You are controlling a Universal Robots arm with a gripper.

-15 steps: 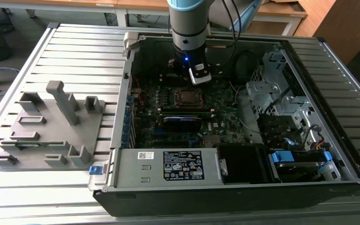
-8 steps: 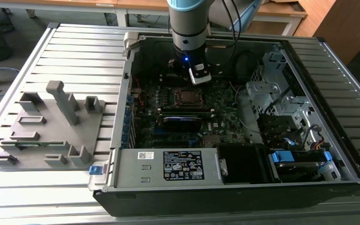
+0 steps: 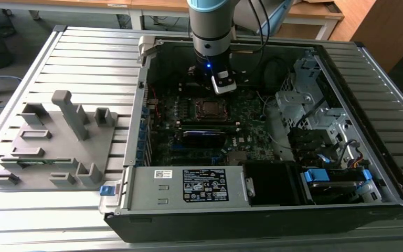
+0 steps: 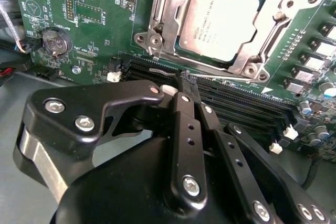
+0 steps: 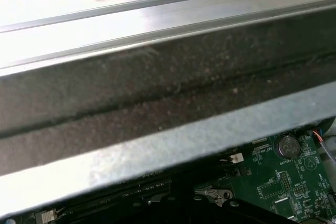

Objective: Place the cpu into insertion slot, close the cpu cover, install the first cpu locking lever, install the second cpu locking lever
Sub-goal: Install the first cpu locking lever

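The cpu (image 4: 220,22), a dull grey square chip, lies flat in the insertion slot (image 4: 153,39) on the green motherboard. The silver cpu cover (image 4: 169,1) lies down around it, and the chip shows through its window. A thin silver lever end (image 4: 157,70) lies by the socket's edge, just beside my fingertips. My gripper (image 4: 186,78) has its black fingers (image 4: 181,124) pressed together, shut, with nothing seen between them, over the black memory slots next to the socket. In the exterior view the gripper (image 3: 218,90) hangs just behind the cpu (image 3: 207,107), inside the open computer case.
Case walls (image 3: 145,94) ring the board. A drive cage (image 3: 306,105) and cables stand at the exterior view's right, with a power supply (image 3: 187,184) in front. A grey slotted fixture (image 3: 54,136) lies on the ribbed table at the left. A coin battery (image 5: 287,146) sits on the board.
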